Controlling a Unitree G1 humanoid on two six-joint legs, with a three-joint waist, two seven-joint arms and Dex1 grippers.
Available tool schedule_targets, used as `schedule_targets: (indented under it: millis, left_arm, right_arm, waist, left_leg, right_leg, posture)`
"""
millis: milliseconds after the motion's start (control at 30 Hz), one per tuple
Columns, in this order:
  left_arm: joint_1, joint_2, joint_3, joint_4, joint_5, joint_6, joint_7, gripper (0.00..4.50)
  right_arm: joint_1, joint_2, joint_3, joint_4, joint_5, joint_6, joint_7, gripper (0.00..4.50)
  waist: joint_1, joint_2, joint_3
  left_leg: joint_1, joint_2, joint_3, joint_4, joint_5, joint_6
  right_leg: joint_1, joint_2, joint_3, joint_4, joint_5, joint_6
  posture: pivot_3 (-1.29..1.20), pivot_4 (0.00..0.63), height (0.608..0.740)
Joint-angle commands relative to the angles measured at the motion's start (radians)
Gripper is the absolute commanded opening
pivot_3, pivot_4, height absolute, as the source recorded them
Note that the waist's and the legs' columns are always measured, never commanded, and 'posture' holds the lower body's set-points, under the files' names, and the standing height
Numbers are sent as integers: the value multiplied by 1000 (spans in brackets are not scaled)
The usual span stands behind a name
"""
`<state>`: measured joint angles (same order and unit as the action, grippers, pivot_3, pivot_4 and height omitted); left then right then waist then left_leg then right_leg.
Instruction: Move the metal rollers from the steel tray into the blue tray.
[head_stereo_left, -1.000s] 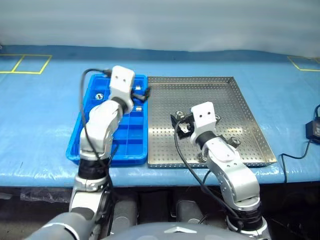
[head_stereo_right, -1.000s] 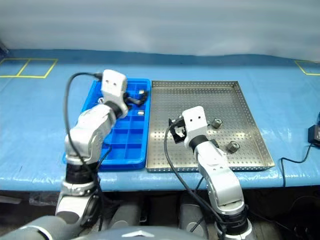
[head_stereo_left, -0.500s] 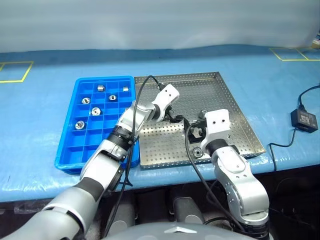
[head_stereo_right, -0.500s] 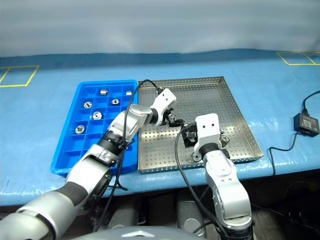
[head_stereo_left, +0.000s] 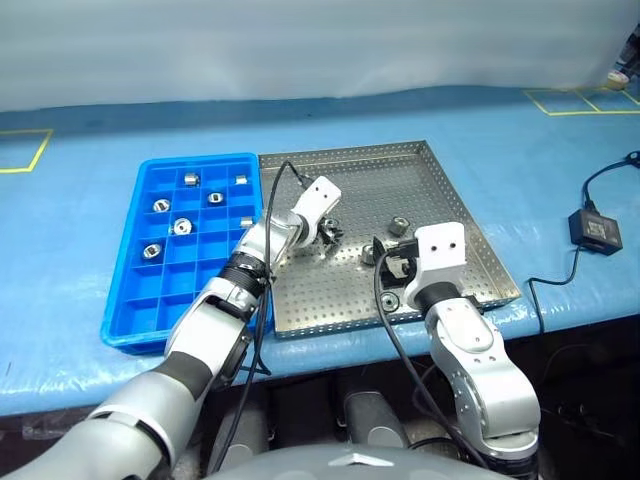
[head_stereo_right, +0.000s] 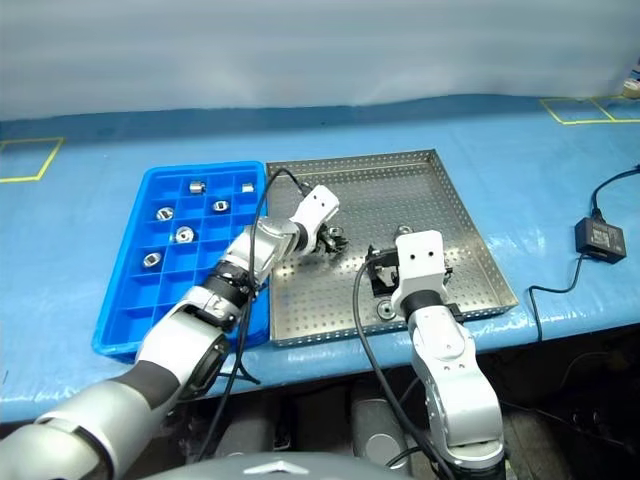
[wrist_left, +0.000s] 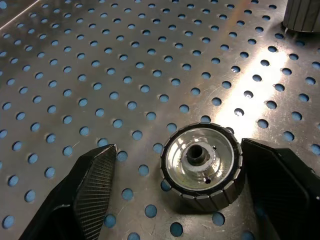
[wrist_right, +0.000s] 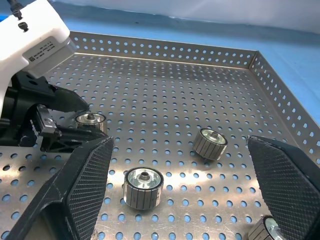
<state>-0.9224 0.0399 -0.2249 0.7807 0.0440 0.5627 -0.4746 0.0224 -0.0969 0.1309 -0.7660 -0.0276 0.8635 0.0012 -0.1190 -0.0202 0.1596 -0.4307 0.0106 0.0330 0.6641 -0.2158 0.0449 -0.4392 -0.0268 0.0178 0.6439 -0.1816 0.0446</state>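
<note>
Left gripper (wrist_left: 172, 200) low over the steel tray (head_stereo_left: 430, 190), fingers (wrist_left: 92, 175) spread either side of one metal roller (wrist_left: 202, 167) standing on end on the perforated floor, gaps on both sides, not pinching it. Right gripper (wrist_right: 180, 200) also over the steel tray near its front rim, fingers spread wide, holding nothing. Loose rollers on the steel tray: one upright (wrist_right: 144, 186) just ahead of the right gripper, one tipped on its side (wrist_right: 210, 144) further in, one at the edge (wrist_right: 265, 230). Blue tray (head_stereo_left: 130, 300) sits just left of the steel tray, touching or nearly; seven rollers in its far cells, e.g. (head_stereo_left: 183, 226), near cells bare
</note>
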Motion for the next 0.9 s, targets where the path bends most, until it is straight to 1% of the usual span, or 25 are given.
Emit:
schedule_targets:
  millis: [33, 133, 233, 333, 367, 433, 500, 567, 667, 733, 800, 900]
  left_arm:
    - [15, -4, 25, -93, -26, 43, -10, 2838]
    - [56, 2, 64, -277, -88, 129, -46, 1840]
    - [114, 11, 130, -520, -161, 206, -37, 1820]
    - [187, 32, 191, -758, -205, 237, 2, 1820]
    - [221, 44, 204, -822, -199, 220, 24, 1820]
    - [295, 88, 203, -923, -144, 160, 75, 1820]
    - [383, 109, 234, -1024, -115, 148, 145, 1820]
    - [489, 130, 266, -1134, -96, 148, 196, 1820]
    - [628, 144, 300, -1259, -95, 179, 236, 1820]
    - [708, 181, 287, -1310, -66, 191, 245, 1820]
    - [767, 195, 287, -1347, -63, 214, 257, 1820]
    - [835, 202, 287, -1386, -56, 243, 279, 1820]
  right_arm:
    - [-24, 2, 3, -24, 1, -6, 6, 4500]
    - [-43, -1, 7, -12, 6, -5, 17, 4500]
    - [-75, -1, 28, 7, 5, -7, 29, 4500]
    - [-113, 6, 52, 26, 11, -13, 43, 4500]
    - [-124, 6, 62, 37, 13, -18, 49, 4500]
    - [-147, 6, 87, 61, 9, -27, 60, 4500]
    - [-171, 20, 102, 83, 10, -30, 62, 4500]
    - [-192, 35, 119, 105, 22, -36, 76, 4500]
    - [-226, 28, 163, 147, 23, -54, 110, 4500]
    - [-251, 14, 198, 179, 15, -68, 132, 4500]
    - [-269, 6, 226, 199, 17, -81, 155, 4500]
    - [-284, -1, 255, 215, 22, -96, 183, 4500]
  waist:
    - [-1, 0, 0]
    - [1, 0, 0]
    - [5, 0, 0]
    - [6, 0, 0]
    - [9, 0, 0]
    - [13, 2, -1]
    - [15, 3, -2]
    - [34, 3, -2]
    - [61, 3, -2]
    - [81, 3, -2]
    - [104, 2, -3]
    - [127, 2, -3]
  left_leg:
    - [0, 0, 0, 0, 0, 0]
    - [0, 0, 0, -1, 0, 0]
    - [-3, 0, 0, -1, 0, 0]
    - [-3, 0, 0, -1, 0, 0]
    - [-2, 0, 0, -1, 0, 0]
    - [0, 1, 0, -2, 0, -1]
    - [2, 1, 0, -2, 0, -1]
    - [2, 1, 0, -2, 1, -1]
    - [0, 1, 0, -2, 1, -1]
    - [0, 0, 0, -2, 1, -1]
    - [0, 0, 0, -2, 1, -1]
    - [1, 0, -1, -1, 1, -1]
  right_leg:
    - [0, 0, 0, 0, 0, 0]
    - [-1, 0, 0, 0, 0, 0]
    - [-3, 0, 0, 1, 0, 0]
    - [-4, 0, 1, 1, 0, 0]
    - [-4, 0, 1, 1, 0, 0]
    - [-2, 0, 2, 2, 0, 0]
    - [-1, 0, 2, 2, 0, 0]
    - [-1, 0, 2, 2, 0, -1]
    - [-2, 0, 1, 2, 0, -1]
    - [-2, -1, 1, 1, 2, -3]
    - [-1, -1, 0, 1, -1, -9]
    - [0, -2, -2, 0, -3, -6]
  posture:
    - [-182, 150, 740]
    - [-154, 150, 740]
    - [-141, 150, 740]
    - [-104, 150, 740]
    - [-95, 150, 740]
    - [-89, 150, 740]
    - [-42, 150, 740]
    - [-17, 150, 740]
    - [39, 150, 740]
    - [72, 150, 740]
    - [89, 150, 740]
    - [126, 150, 740]
